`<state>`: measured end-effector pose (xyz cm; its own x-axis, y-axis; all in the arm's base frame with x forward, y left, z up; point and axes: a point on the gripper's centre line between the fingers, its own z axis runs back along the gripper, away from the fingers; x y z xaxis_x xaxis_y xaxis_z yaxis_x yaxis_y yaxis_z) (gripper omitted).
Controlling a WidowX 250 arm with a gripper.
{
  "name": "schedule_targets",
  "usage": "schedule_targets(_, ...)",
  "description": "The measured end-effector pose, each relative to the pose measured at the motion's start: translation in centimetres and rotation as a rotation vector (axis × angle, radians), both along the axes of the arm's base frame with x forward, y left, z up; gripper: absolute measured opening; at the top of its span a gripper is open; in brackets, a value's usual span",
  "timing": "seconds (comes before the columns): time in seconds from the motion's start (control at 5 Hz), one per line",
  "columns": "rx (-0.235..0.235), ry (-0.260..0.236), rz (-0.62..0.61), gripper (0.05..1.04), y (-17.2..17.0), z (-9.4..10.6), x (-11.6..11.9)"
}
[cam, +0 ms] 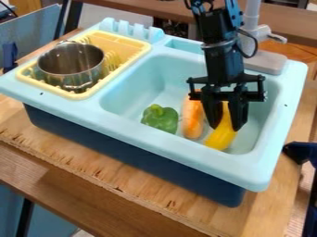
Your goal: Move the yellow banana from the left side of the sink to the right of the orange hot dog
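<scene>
no readable text, no legible labels, no numbers, no signs

From my remote station, I see a green bell pepper (160,119) beside an orange carrot (193,122) in the basin of a pale blue toy sink (180,151) with a dark blue base (127,155). I view a shiny metal pot (72,60) standing upright in a yellow dish rack (121,40) at one end, while a gray faucet (252,23) rises behind the basin and a wooden board (139,185) lies beneath the unit.
</scene>
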<state>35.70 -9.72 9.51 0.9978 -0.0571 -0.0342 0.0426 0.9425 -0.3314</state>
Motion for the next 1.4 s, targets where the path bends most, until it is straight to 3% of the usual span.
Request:
schedule_targets(0.2,0.02,0.037,-0.004,0.48,0.5,-0.7,0.3)
schedule_targets(0.4,0.02,0.046,-0.004,0.787,0.9,-0.6,0.3)
schedule_targets(0.6,0.039,0.007,-0.025,0.996,1.1,1.4,0.6)
schedule_targets(0.8,0.054,-0.061,-0.056,0.999,1.2,5.0,0.3)
schedule_targets(1.0,0.135,-0.102,-0.103,0.999,3.0,8.9,-0.8)
schedule_targets(1.2,0.36,-0.074,-0.174,0.999,6.2,11.0,-1.6)
schedule_targets(1.4,0.5,-0.02,-0.205,0.999,8.3,11.3,-2.3)
